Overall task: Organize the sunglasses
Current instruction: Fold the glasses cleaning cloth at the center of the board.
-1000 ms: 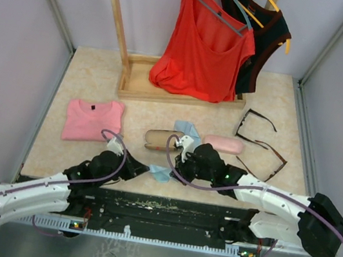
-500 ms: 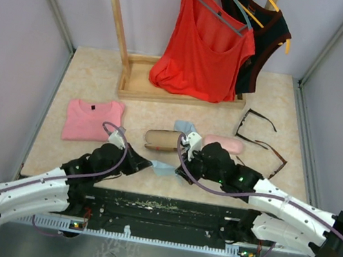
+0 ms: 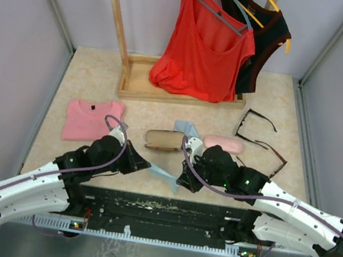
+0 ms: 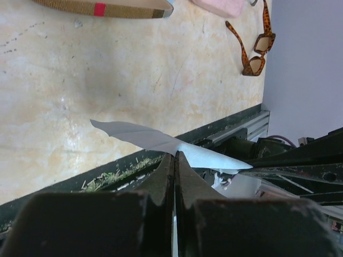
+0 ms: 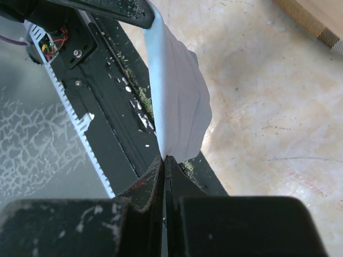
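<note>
Sunglasses lie overhead; up close, left claw, right claw pinch cloth.

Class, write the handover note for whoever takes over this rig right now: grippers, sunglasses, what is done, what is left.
Grippers: left gripper and right gripper are each shut on an end of the light blue cloth, which hangs between them.
Sunglasses: black pair and reddish-brown pair lie on the right, arms open, neither held.
Done: no sunglasses organized yet.
Left: deal with the cloth, then organize both pairs.
</note>
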{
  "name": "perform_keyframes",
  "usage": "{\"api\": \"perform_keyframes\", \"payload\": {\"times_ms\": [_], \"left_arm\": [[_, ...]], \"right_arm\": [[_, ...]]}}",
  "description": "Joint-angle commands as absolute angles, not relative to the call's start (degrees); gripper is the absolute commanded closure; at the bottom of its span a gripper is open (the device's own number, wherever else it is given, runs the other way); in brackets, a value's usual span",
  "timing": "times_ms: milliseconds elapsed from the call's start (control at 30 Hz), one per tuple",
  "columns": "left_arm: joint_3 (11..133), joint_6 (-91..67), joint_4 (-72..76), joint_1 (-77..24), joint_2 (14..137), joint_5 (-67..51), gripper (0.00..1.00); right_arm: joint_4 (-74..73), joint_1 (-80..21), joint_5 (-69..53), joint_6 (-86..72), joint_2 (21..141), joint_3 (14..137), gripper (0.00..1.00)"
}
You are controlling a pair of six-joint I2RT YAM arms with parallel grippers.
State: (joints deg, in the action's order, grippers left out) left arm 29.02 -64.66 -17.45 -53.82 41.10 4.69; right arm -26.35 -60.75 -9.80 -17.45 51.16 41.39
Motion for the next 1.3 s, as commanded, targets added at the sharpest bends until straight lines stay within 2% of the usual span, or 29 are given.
{"api": "perform_keyframes", "payload": {"times_ms": [0,100,267,633,1033,1267], "left_arm": [[30.7,-65.5,-23.6,-53.5,40.1,3.0,1.0],[28.3,-65.5,-20.8,-53.4,42.0,4.3,1.0],[23.2,-65.4,-8.1,-53.4,47.4,4.4,1.0],[22.0,-58.6,12.5,-48.2,63.4,2.9,1.0],[22.4,-53.5,22.7,-44.9,74.4,-3.8,1.0],[25.5,-49.3,23.2,-44.5,77.8,-5.7,1.0]], "right_arm": [[-27.0,-61.3,-11.4,-21.9,50.5,44.4,1.0],[-28.0,-61.3,-7.3,-21.9,53.8,43.9,1.0],[-26.0,-59.9,-2.7,-19.7,60.2,42.9,1.0],[-17.9,-54.9,6.3,-10.6,67.5,41.2,1.0],[-15.4,-54.8,9.7,-8.8,69.6,37.3,1.0],[-18.6,-54.9,9.1,-9.7,69.0,38.5,1.0]]}}
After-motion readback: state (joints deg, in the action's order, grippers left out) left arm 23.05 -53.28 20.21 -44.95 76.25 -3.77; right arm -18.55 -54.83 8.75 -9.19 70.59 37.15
